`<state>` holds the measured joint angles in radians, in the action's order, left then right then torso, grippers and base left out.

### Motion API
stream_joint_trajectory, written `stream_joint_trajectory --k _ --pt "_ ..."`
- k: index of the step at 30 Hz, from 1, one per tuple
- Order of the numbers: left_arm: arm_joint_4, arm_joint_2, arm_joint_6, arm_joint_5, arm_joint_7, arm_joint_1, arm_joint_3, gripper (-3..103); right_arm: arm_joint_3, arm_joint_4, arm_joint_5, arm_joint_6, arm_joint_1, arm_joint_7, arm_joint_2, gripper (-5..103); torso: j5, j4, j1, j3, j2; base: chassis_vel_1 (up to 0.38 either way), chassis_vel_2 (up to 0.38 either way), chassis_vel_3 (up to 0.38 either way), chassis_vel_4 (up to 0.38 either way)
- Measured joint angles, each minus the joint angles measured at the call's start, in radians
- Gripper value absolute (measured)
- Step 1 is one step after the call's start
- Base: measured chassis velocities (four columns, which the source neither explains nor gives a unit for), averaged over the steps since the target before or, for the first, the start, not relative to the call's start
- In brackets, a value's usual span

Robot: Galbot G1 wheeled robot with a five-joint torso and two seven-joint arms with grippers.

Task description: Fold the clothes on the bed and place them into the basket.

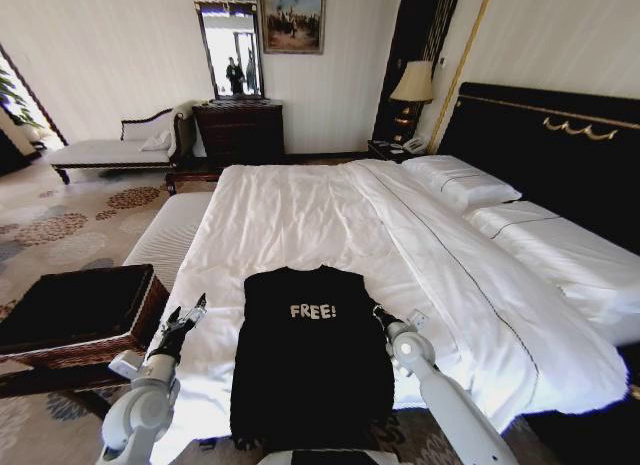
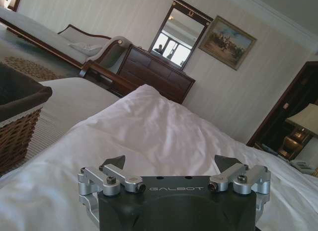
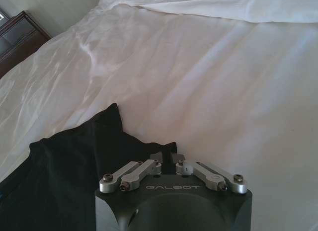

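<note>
The black shirt (image 1: 313, 365) lies flat near the foot of the bed (image 1: 300, 205), its "FREE!" lettering facing up. My right gripper (image 1: 379, 312) sits at the shirt's right upper edge. In the right wrist view its fingertips (image 3: 158, 158) are shut together on the border of the black cloth (image 3: 74, 171) over the white sheet (image 3: 223, 82). To the left of the shirt, my left gripper (image 1: 192, 311) hovers apart from it. It is open (image 2: 171, 164) above the bare sheet (image 2: 159, 131). The wicker basket (image 1: 80, 310) with black lining stands left of the bed (image 2: 17, 121).
A white upholstered bench (image 1: 170, 235) runs along the bed's left side, behind the basket. A dark dresser with mirror (image 1: 238, 125) and a chaise (image 1: 110, 150) stand at the far wall. Pillows (image 1: 465, 180) and a lamp (image 1: 412, 85) are at the headboard end.
</note>
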<state>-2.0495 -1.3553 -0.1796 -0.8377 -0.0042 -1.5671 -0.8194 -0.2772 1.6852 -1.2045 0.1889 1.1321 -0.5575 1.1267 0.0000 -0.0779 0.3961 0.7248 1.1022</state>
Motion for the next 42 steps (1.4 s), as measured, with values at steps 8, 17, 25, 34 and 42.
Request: stream_joint_trajectory --k 8,17,25,34,42 --pt "-0.01 -0.012 0.001 0.004 -0.001 -0.006 0.002 100 -0.007 -0.001 0.005 -0.006 -0.002 0.002 -0.015 0 0.0 0.0 0.0 0.0 0.0 0.0 0.0 0.0 0.0" --pt "-0.023 -0.029 0.002 0.011 -0.001 -0.017 0.003 100 -0.024 -0.049 0.036 -0.019 -0.047 0.033 -0.033 0 0.0001 0.0001 0.0 0.0 0.0 0.0 0.0 0.0 0.0" --pt "-0.028 -0.048 0.003 0.015 -0.001 -0.015 0.008 100 -0.041 -0.064 0.061 -0.02 -0.088 0.057 -0.076 0 -0.0001 0.0001 0.0 0.0 0.0 0.0 0.0 0.0 0.0" --pt "-0.029 -0.058 0.004 0.021 -0.001 -0.014 0.01 100 -0.036 -0.03 0.021 0.012 -0.036 0.043 -0.08 -3 0.0001 -0.0002 0.0 0.0 0.0 0.0 0.0 0.0 0.0" --pt "-0.031 -0.06 0.005 0.022 -0.001 -0.019 0.007 100 -0.006 -0.041 -0.003 0.029 -0.038 0.056 -0.059 28 0.0 0.0001 0.0 0.0 0.0 0.0 0.0 0.0 0.0"
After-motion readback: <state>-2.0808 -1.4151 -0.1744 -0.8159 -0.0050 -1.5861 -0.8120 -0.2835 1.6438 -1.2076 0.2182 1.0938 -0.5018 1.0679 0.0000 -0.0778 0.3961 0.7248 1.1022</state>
